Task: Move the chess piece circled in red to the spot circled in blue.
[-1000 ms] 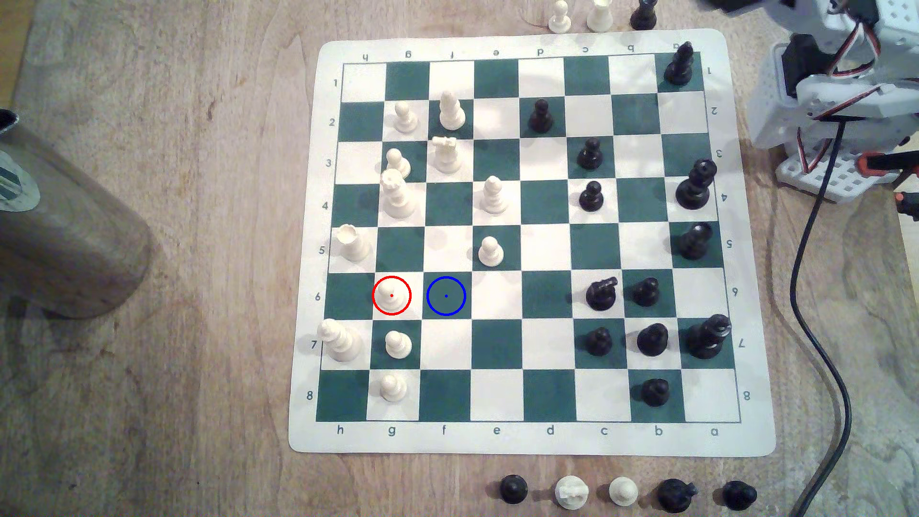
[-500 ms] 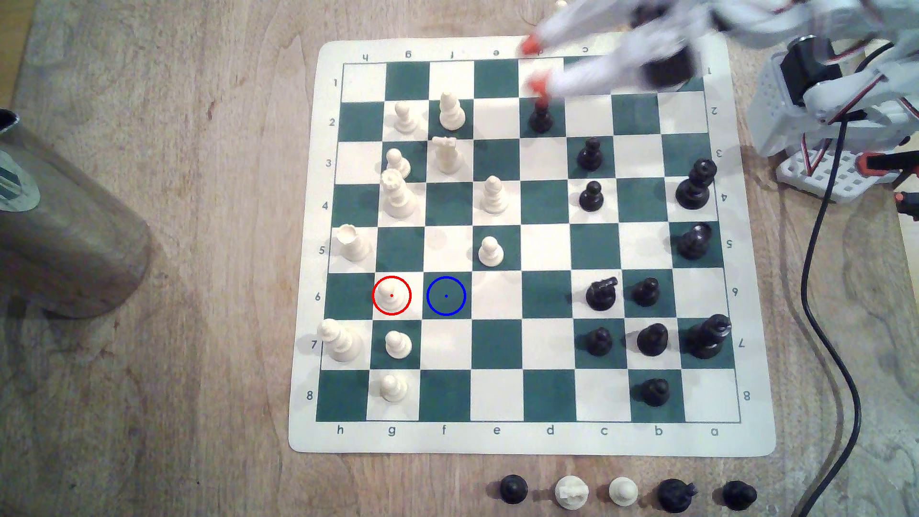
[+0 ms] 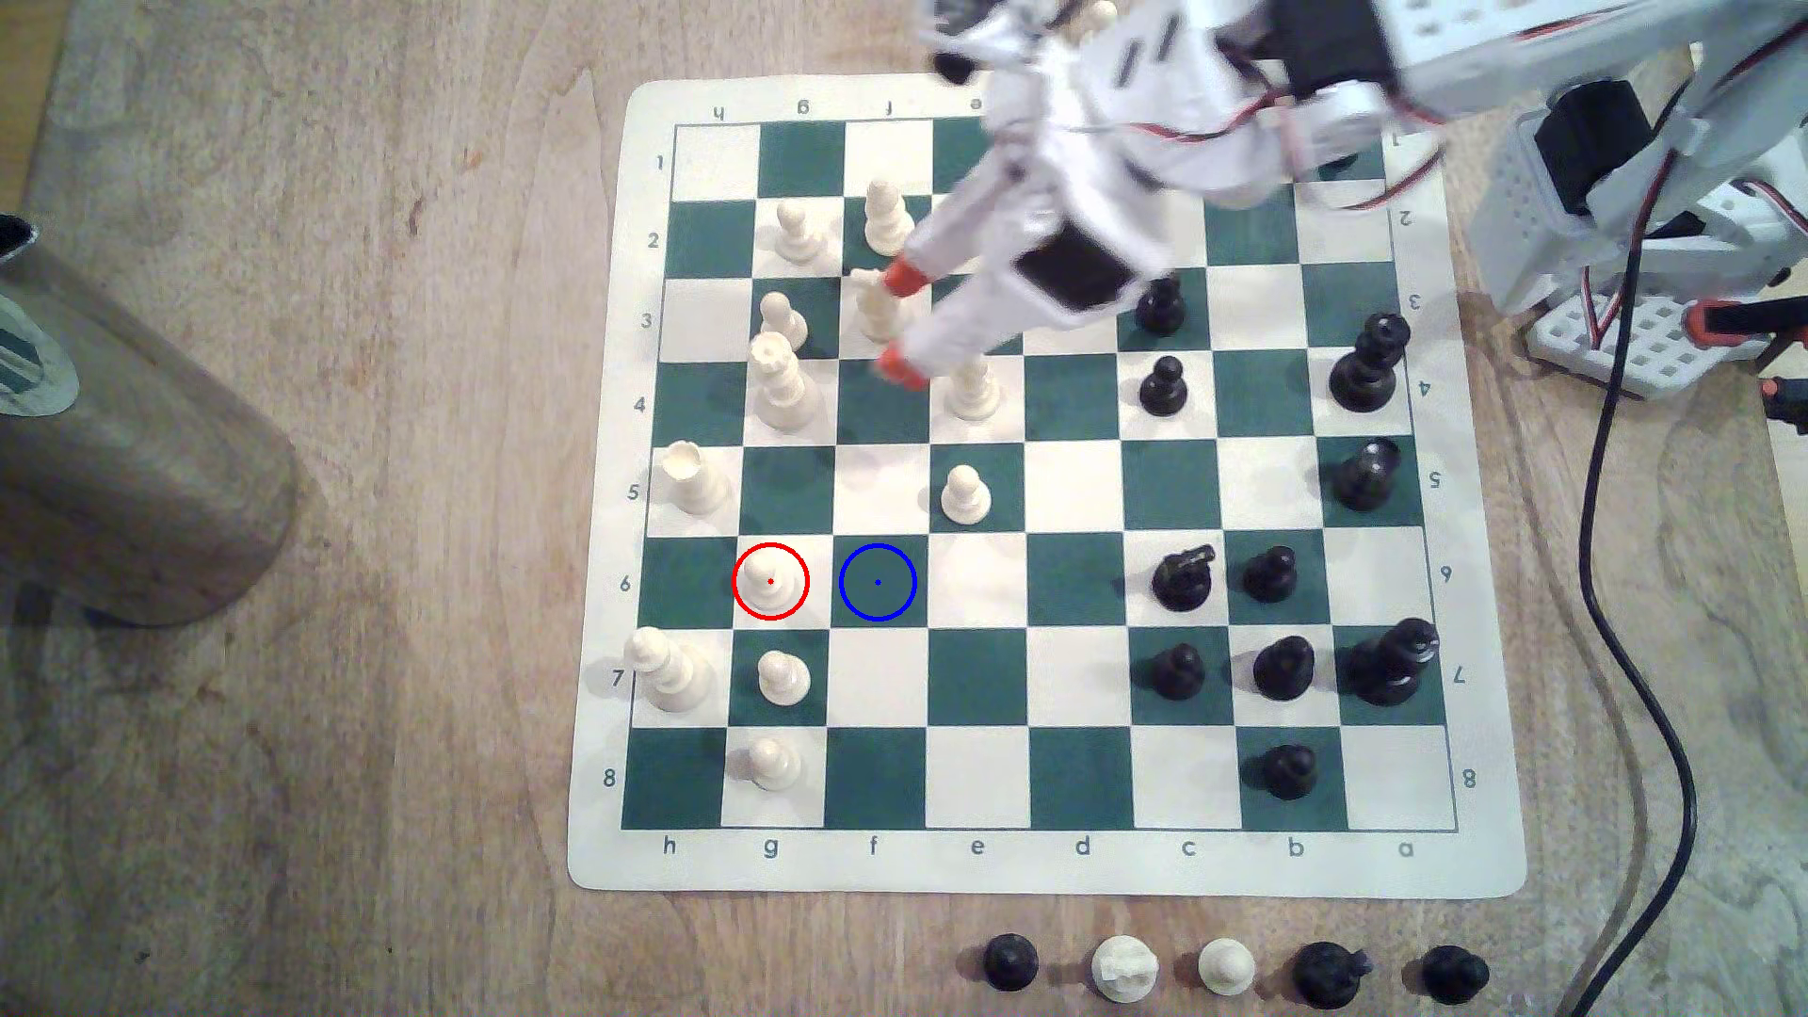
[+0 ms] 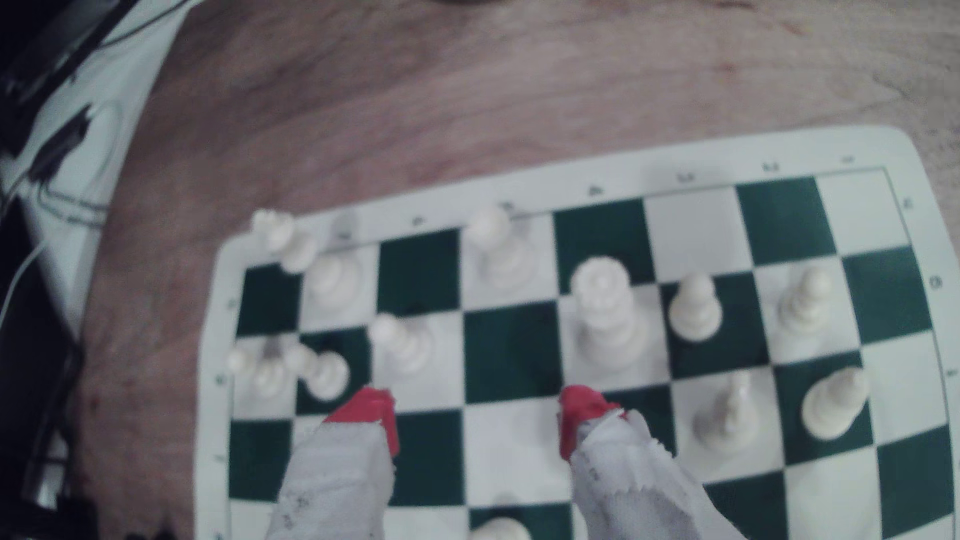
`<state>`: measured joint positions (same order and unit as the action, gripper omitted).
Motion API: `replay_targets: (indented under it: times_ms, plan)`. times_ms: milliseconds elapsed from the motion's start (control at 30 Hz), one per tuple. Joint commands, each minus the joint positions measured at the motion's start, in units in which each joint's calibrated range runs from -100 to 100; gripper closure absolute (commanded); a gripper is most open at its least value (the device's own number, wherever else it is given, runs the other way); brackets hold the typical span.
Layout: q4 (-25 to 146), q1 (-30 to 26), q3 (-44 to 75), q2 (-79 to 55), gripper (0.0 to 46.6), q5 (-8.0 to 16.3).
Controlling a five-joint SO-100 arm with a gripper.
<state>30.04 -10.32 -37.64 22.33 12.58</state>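
The small cream-white plastic pawn with a round ball head stood upright inside the thin red ring on a cream square in row 6, column g, of the green-and-cream roll-up chess mat. Just beside it, toward the exterior view's right, lay the dark green square marked with a blue ring and a blue centre dot, bare of any piece. The white arm's gripper with red-orange fingertips hung over rows 3 and 4 near column f, well apart from the circled pawn, its jaws spread wide with nothing between them; in the wrist view the gripper showed two cloth-wrapped fingers with red tips parted over the squares. One tip sat in front of a cream knight, and the other close to a taller cream bishop. A tall cream queen stood on g4, with black pieces grouped on the exterior view's right of the board. A row of captured pieces lay on the wooden table below the mat, and a black cable ran beside it.
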Motion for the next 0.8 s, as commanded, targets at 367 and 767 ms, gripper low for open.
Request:
replay_targets:
  times_ms: [367,767]
  plan:
    - [2.1,-4.0,32.7,-26.5,30.3,2.4]
    - [-0.1,-6.6,38.2,-35.6,29.1,1.2]
